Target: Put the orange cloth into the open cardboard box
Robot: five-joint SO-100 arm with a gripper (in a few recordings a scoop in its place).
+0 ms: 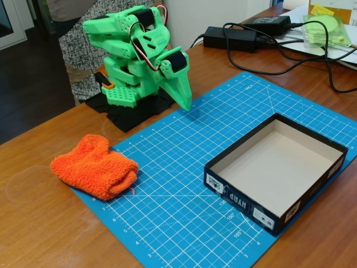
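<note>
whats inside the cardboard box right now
Nothing that shows: the open cardboard box presents only its plain beige floor and inner walls. The near wall hides a thin strip of floor behind it. The orange cloth lies outside, at the blue mat's left edge.

Below and left of the bright green plastic gripper's [186,101] fingers lies the fluffy bright orange terry cloth [95,166]. Under the fingertips spreads a blue cutting mat [184,223] with a white grid. Right of the fingers stands the shallow cardboard box [321,173], black outside with white labels, beige inside.
</note>
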